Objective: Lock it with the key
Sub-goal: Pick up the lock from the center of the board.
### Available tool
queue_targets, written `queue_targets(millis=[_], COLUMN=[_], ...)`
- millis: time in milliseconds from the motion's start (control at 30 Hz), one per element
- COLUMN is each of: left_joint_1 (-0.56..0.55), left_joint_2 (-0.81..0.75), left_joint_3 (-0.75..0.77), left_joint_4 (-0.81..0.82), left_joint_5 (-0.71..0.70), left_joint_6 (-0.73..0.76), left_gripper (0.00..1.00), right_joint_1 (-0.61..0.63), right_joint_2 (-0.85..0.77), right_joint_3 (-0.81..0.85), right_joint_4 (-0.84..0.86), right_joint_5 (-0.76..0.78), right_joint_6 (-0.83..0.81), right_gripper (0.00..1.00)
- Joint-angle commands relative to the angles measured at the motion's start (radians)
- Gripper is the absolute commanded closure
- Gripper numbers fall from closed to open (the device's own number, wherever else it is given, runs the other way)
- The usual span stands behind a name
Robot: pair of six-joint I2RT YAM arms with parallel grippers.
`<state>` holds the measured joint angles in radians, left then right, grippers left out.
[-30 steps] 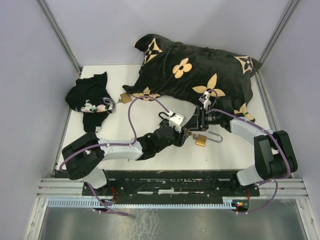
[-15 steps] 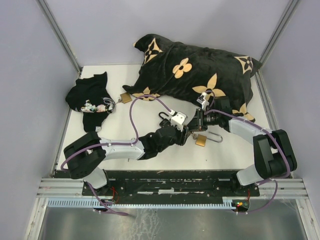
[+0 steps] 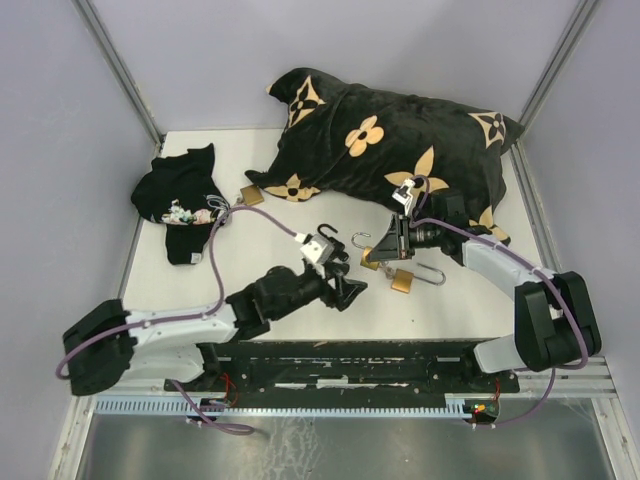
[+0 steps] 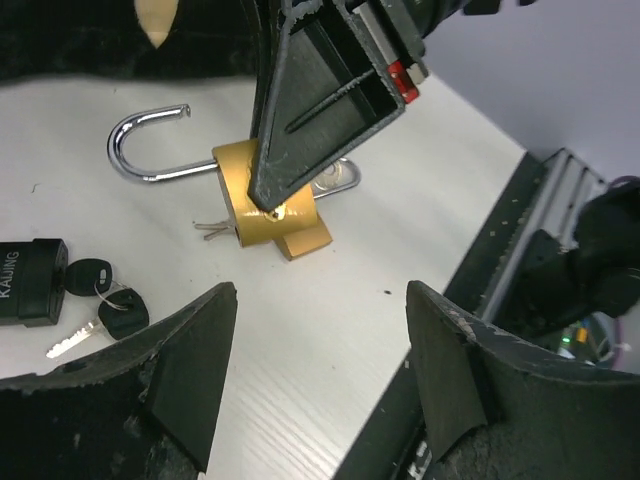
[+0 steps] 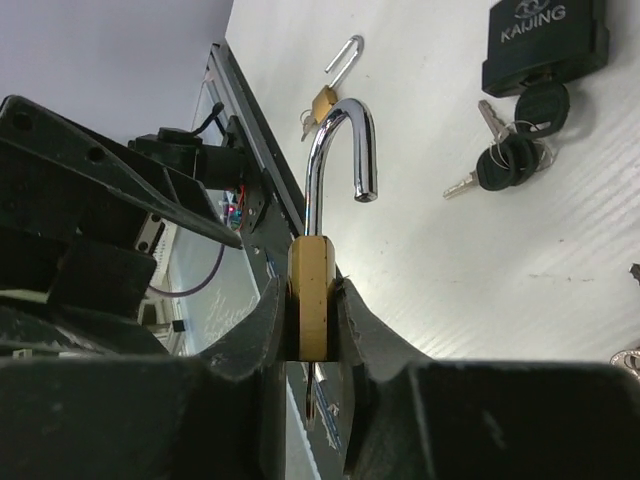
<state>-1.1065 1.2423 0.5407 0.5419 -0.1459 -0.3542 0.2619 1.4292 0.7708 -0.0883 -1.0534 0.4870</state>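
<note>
Grey walls enclose a white bench [image 3: 450, 310], with a black pillow [image 3: 400, 150] at 12 o'clock and a dark cloth [image 3: 178, 200] at 10 o'clock. From above, the padlock [image 3: 372, 262] is seen just toward 3 o'clock of the bench's middle, clamped in the right fingers [image 3: 392, 250]. A second padlock [image 3: 402, 281] lies on the bench just beside it at 5 o'clock, and a black lock [image 3: 325, 235] sits at 9 o'clock of it. The left fingers [image 3: 352, 292] are spread wide with nothing between them, near the padlock at its 7 o'clock.

From the left wrist, the brass body is seen pinched under a right finger, its shackle swung open toward 10 o'clock. What may be the key [image 4: 212, 230] shows at the body's 9 o'clock edge; whether it sits in the keyhole cannot be told. A bunch of keys [image 4: 100, 305] lies beside the black lock.

From the right wrist, the body is seen edge-on, gripped across its flat faces, shackle up at 12 o'clock and unlatched.

The padlock is judged stiff, dense and smooth, so it could slip. The flat faces are taken to be the best hold, while the loose shackle would pivot if held. The key is judged small and thin, best pinched by its head.
</note>
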Motion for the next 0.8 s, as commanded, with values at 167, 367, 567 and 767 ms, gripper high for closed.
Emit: queue_targets(millis=[167,367,567,767], left_joint_1=[-0.001,0.012,0.037,0.036], left_joint_2=[-0.431,-0.631,-0.631,-0.557], left_joint_3=[-0.298,-0.377,-0.294,-0.24], left_joint_4=[0.166,0.196,0.171,0.103], left_joint_5=[0.018,-0.052,0.139,0.411], left_joint_6=[-0.084,-0.133,0.016,0.698], left_gripper=[0.25,0.13,0.11,0.1], right_joint_1=[0.002,0.004,0.003,0.005], right_joint_2=[-0.158,-0.273,-0.287,-0.231], right_joint_3=[0.155,0.175,0.218,0.275], right_joint_4=[-0.341,-0.578,-0.825,-1.063], right_joint_5=[-0.118,-0.136,-0.224,-0.227], right_joint_6=[-0.511,-0.878,-1.197,-1.431], right_gripper=[0.98,0.98,0.98,0.98])
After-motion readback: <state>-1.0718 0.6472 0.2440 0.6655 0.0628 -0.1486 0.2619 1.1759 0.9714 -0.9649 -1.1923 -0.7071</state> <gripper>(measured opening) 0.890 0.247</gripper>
